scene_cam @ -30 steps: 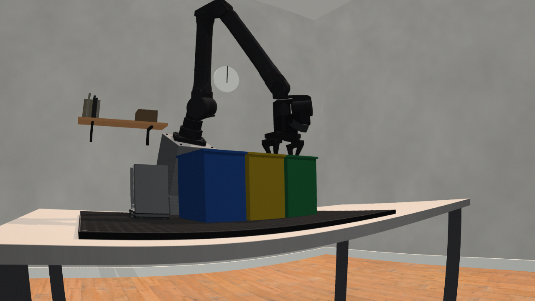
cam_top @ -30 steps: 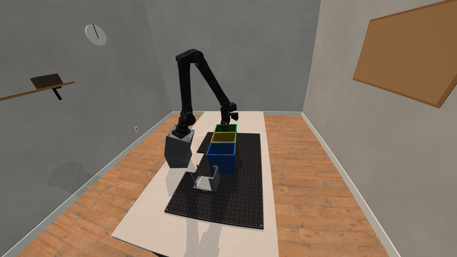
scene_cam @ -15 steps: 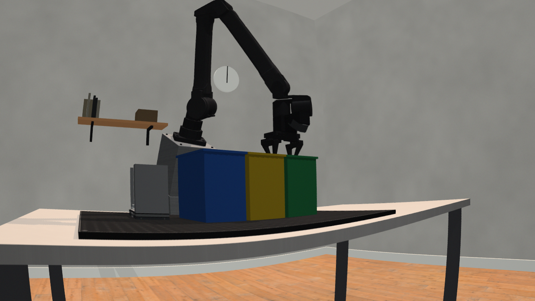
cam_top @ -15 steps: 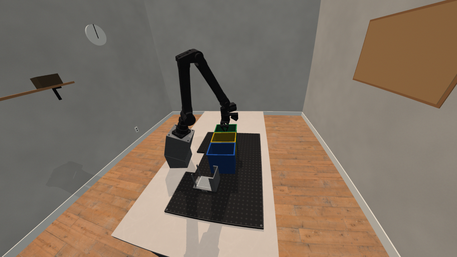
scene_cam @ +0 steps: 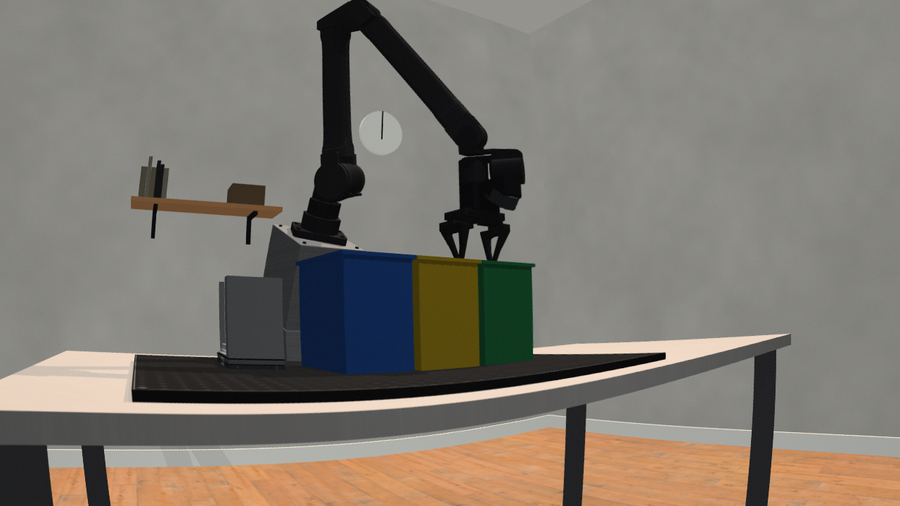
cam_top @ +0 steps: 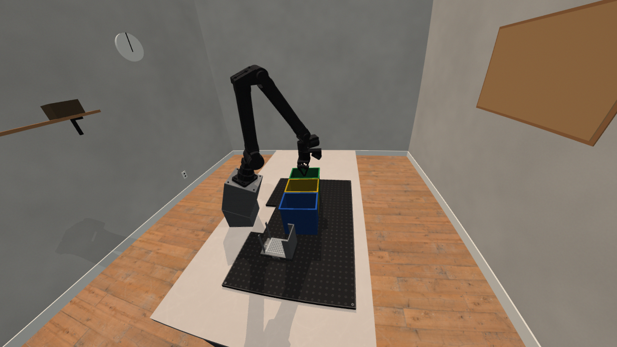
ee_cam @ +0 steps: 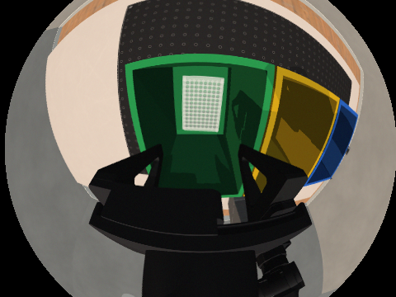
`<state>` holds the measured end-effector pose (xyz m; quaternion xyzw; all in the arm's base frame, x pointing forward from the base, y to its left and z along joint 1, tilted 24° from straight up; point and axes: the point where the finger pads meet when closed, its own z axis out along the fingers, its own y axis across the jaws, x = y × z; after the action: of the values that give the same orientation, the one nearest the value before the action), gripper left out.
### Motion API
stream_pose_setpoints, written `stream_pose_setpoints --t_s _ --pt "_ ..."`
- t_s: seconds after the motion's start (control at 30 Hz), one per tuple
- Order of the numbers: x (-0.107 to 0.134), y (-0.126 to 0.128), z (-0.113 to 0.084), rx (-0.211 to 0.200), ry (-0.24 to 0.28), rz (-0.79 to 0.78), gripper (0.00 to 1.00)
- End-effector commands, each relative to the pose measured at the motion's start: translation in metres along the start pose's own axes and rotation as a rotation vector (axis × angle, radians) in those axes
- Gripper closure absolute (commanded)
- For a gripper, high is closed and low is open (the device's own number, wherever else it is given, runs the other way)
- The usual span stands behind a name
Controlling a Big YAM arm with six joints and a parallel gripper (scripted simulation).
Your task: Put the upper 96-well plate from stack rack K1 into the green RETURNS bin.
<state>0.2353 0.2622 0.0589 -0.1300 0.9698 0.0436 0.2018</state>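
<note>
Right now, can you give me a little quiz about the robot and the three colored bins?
1. True or false: the white well plate lies at the bottom of the yellow bin.
2. Which bin do the open, empty jaws hang over? A. blue bin B. yellow bin C. green bin
3. Looking down from the top camera, how many plates can you see in the grey rack?

Key:
1. False. It lies in the green bin.
2. C.
3. One.
</note>
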Motion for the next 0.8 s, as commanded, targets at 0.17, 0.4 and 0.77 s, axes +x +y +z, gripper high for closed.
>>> stream_pose_setpoints --t_s 0.17,0.4,0.77 --pt "-0.018 0.014 -0.029 -0.031 -0.040 0.017 0.18" --pt "-0.019 0.012 -0.037 -0.028 -0.040 0.024 0.18" --pt "-0.018 0.014 -0.058 -0.034 -0.042 0.019 0.18"
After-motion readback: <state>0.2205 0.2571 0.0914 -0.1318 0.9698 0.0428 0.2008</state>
